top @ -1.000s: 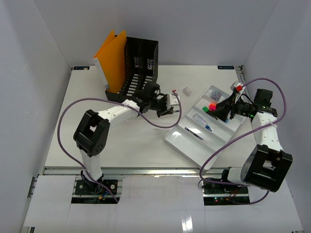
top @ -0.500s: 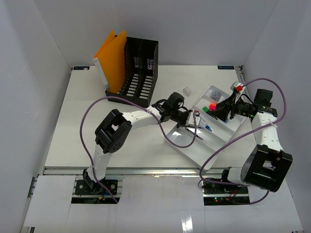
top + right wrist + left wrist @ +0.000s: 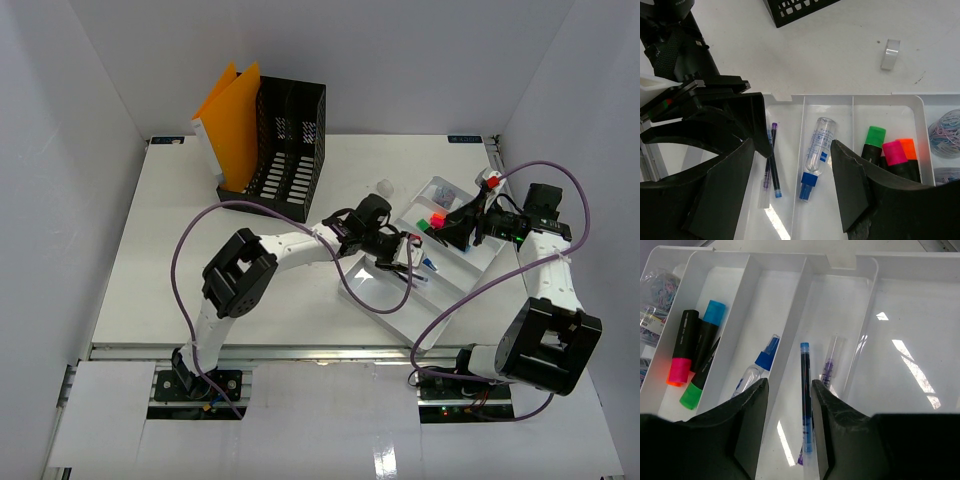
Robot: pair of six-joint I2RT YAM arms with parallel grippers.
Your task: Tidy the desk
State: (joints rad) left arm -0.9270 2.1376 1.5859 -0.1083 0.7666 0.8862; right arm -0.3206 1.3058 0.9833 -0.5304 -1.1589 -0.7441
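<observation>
Your left jaws stand partly parted and empty above a slim blue pen (image 3: 804, 380) lying in the white compartmented plastic tray (image 3: 775, 256). Your right jaws hang wide and empty over that tray, which rests on the flat white table (image 3: 140, 260) beneath both arms.

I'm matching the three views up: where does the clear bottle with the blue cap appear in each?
Top external: bottle right of centre, in the white tray.
Left wrist: bottle left of centre, cap toward upper right.
Right wrist: bottle near centre, cap pointing down.
Shared landmark: the green-capped highlighter in the neighbouring compartment.
</observation>
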